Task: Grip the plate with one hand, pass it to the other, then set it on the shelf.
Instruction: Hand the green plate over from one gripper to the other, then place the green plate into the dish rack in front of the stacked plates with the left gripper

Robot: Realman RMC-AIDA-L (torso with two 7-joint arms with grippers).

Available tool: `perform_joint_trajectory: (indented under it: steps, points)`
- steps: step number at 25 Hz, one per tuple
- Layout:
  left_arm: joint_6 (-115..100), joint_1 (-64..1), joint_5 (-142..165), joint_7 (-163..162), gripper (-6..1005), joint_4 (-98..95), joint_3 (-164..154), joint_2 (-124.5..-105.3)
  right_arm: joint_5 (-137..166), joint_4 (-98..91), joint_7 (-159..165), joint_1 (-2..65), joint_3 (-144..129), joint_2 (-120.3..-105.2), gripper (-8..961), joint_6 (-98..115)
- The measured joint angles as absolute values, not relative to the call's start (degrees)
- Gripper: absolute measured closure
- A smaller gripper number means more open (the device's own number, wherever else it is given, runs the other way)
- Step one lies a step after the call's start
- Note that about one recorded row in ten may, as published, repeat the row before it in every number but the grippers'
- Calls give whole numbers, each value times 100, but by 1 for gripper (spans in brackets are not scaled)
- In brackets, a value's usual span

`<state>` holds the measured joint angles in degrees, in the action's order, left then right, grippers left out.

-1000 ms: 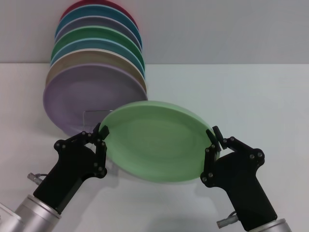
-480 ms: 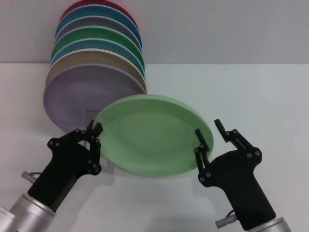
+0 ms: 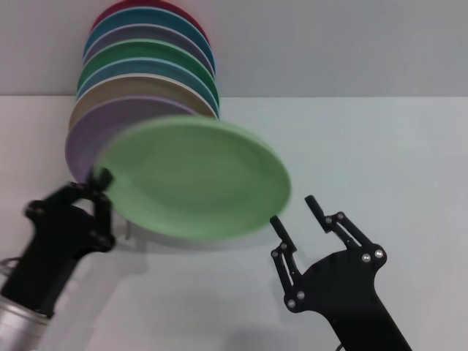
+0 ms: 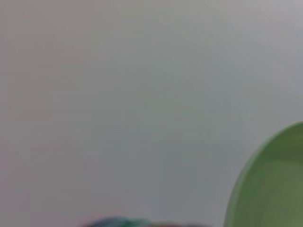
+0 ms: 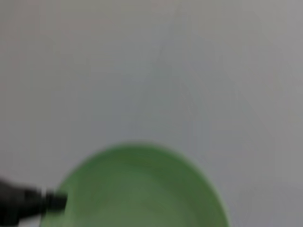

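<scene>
On the white table point(image 3: 380, 146), left end effector point(image 3: 102, 179) grips the blurred plate point(image 3: 194, 179); right end effector point(image 3: 296, 212) released.

head overhead, wrists close, left holding plate point(image 3: 194, 178)

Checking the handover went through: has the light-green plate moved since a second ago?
Yes. The light-green plate, held by the left gripper, has swung left and up, now overlapping the stacked plates; the right gripper stands open, clear of it.
</scene>
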<state>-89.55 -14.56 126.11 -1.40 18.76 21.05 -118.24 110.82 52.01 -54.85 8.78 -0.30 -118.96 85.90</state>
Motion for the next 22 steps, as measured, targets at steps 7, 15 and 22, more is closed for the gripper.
perform_joint_trajectory:
  steps: [7,15,22]
  points:
    - [-9869,-1408,12642,-500,967,1661,2647,-11812,11022,4756,-5186,930,57,-11925,560,8517]
    - [-9977,-1779,12635,-385,967,1069,2971,-11837,10983,4552,-5058,959,346,-11938,561,8264]
    - [-9889,-2025,12626,-107,967,451,3011,-11825,10746,4488,-5022,967,437,-11926,561,8266]
